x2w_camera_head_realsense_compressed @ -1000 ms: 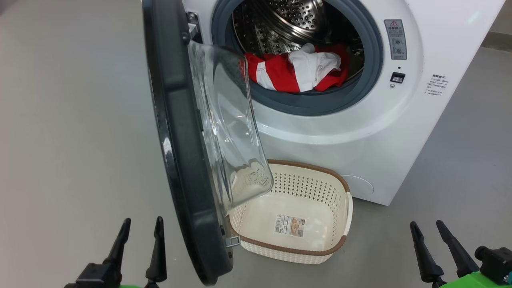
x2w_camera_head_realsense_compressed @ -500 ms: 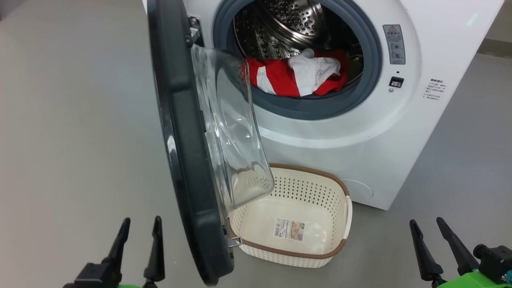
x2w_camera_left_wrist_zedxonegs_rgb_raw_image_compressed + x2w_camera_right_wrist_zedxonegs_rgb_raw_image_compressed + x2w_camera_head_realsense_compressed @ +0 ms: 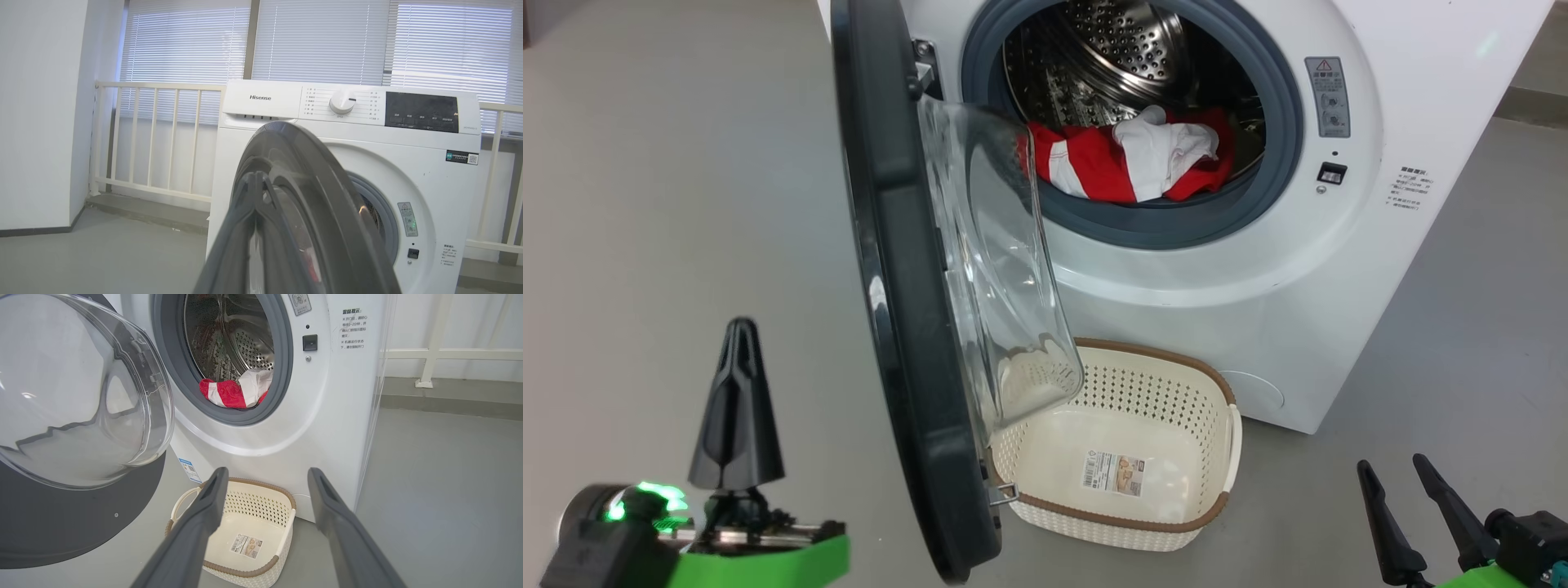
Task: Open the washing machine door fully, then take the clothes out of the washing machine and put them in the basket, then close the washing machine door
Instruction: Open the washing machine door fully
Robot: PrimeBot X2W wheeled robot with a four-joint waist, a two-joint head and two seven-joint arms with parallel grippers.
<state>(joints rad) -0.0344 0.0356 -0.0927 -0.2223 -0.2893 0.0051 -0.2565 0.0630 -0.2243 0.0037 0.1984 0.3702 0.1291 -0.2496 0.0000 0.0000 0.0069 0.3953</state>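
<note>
The washing machine (image 3: 1258, 269) stands with its door (image 3: 890, 245) swung out about halfway, edge-on in the head view, its glass bowl (image 3: 988, 269) bulging over the basket. Red and white clothes (image 3: 1127, 155) lie at the front of the drum. The cream basket (image 3: 1094, 531) sits on the floor below the opening, holding nothing but its label. My left gripper (image 3: 739, 327) is shut, raised to the left of the door's outer face and apart from it. In the left wrist view its tips (image 3: 255, 176) point at the door's black rim (image 3: 327, 196). My right gripper (image 3: 1392, 464) is open and holds nothing, low at the right.
Grey floor (image 3: 670, 204) spreads to the left and right of the machine. A white railing (image 3: 155, 134) and window blinds run behind it, with a white wall (image 3: 41, 114) to the left. In the right wrist view the open fingers (image 3: 204, 510) frame the basket (image 3: 261, 502).
My left gripper has shut and risen from the bottom edge to beside the door. The head camera has shifted slightly. The right gripper, door, clothes and basket are as before.
</note>
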